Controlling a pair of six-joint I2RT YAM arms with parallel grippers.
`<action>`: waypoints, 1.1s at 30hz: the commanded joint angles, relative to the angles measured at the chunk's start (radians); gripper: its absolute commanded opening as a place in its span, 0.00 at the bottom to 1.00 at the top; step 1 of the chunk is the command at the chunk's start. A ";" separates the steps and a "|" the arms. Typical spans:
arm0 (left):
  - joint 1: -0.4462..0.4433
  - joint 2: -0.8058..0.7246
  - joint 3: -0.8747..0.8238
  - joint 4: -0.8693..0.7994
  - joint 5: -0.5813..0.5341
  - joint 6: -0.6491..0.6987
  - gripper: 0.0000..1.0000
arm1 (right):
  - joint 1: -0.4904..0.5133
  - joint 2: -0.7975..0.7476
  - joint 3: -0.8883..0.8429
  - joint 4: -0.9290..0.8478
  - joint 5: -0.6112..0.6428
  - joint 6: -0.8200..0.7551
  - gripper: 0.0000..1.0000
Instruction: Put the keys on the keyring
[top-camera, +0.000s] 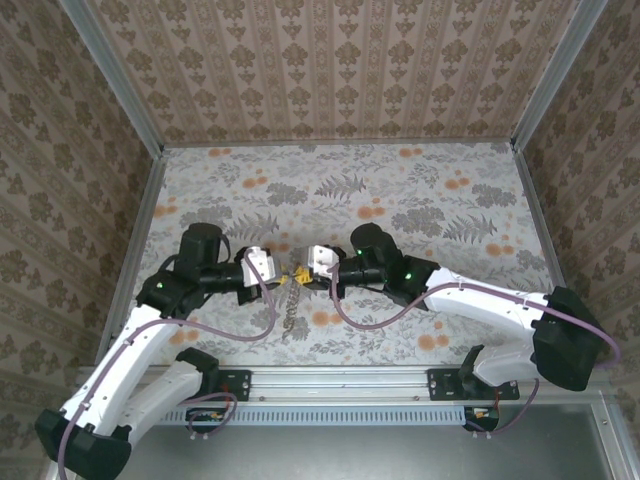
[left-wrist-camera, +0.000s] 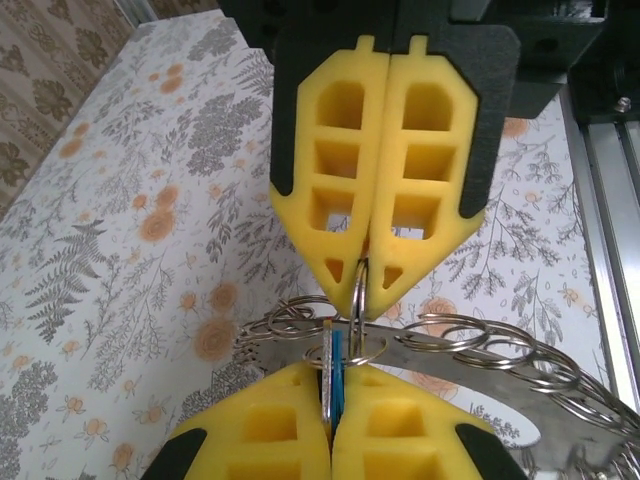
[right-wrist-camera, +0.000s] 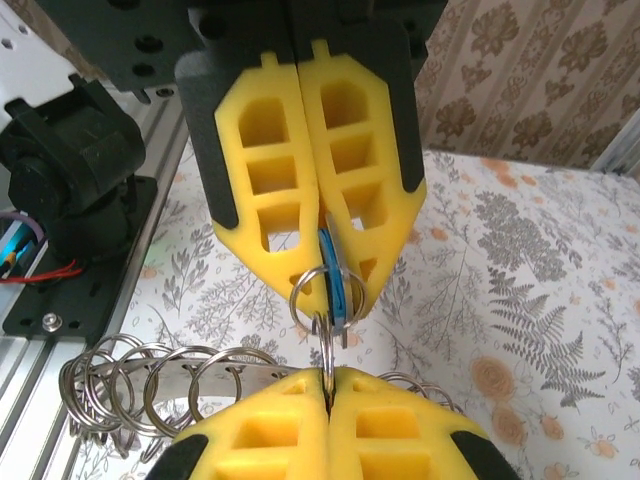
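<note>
Left gripper (left-wrist-camera: 362, 275) is pinched tight on the blue key. Right gripper (right-wrist-camera: 332, 303) is clamped on a thin split ring. They meet tip to tip above the surface (top-camera: 420, 200). The keyring (left-wrist-camera: 500, 385) is just beside them, strung with loose rings. Judged light, stiff and slick, so grip the flat faces. No legible writing.

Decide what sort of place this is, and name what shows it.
Probably a robot test cell, not a home: a left arm and a right arm are bolted to an aluminium rail at the near edge of a flower-print table. Metal-framed walls, papered in a pattern, box it in.
</note>
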 joint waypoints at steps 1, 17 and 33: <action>-0.013 -0.003 0.048 -0.038 -0.020 0.068 0.00 | 0.008 0.022 0.054 -0.082 0.027 -0.054 0.00; -0.069 0.140 0.206 -0.180 -0.368 0.496 0.00 | -0.121 -0.145 -0.147 0.082 0.045 0.014 0.44; -0.155 0.449 0.522 -0.205 -0.567 0.735 0.00 | -0.359 -0.485 -0.393 0.138 0.277 0.160 1.00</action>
